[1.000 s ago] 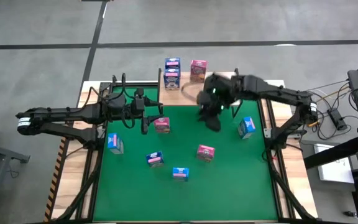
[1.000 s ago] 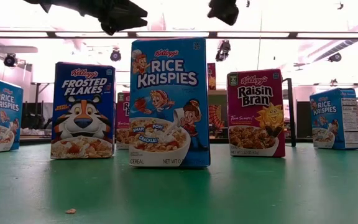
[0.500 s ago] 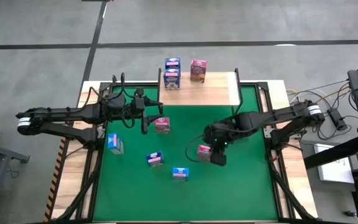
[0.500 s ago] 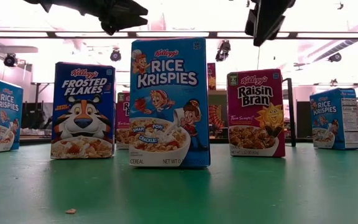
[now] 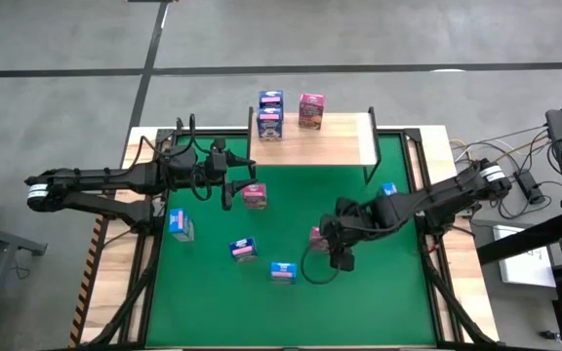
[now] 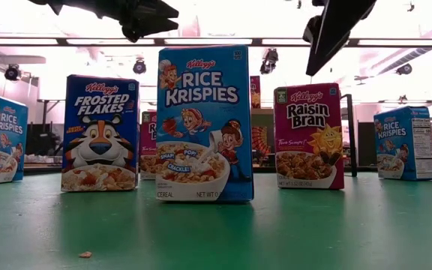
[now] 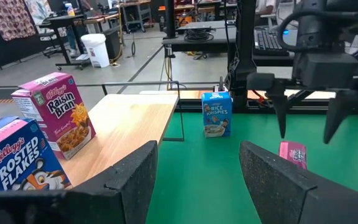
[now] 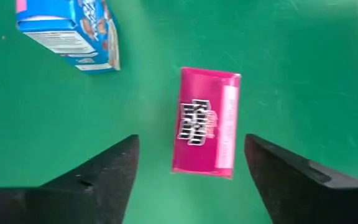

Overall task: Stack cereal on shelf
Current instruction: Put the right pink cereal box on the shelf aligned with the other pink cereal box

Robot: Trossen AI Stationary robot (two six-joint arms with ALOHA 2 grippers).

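The green desk (image 5: 369, 302) carries the most, with a light-wood shelf (image 5: 325, 148) on thin black legs standing at its far edge. On the shelf's far rim stand three cereal boxes: a dark blue one with another dark blue one close behind it (image 5: 270, 113), and a pink Raisin Bran box (image 5: 310, 109) just beside them. The rest of the shelf board is bare wood. The other boxes are spread apart on the green: a pink box (image 5: 254, 196) near the left arm, a light blue box (image 5: 180, 225) toward the left edge, a dark blue Frosted Flakes box (image 5: 244, 250), a light blue Rice Krispies box (image 5: 282, 272) nearest the front, another light blue box (image 5: 387, 190) at the right, partly covered by the right arm, and a pink box (image 8: 206, 121) that the right arm hangs over. The right pincer (image 8: 191, 171) slants down at this pink box, its fingers wide apart with one on each side of the box and nothing held; a light blue box stands near it. The left pincer (image 7: 197, 180) waits over the left half of the desk, beside the shelf's near corner, fingers spread and empty, with the pink box near it standing just past its tips.
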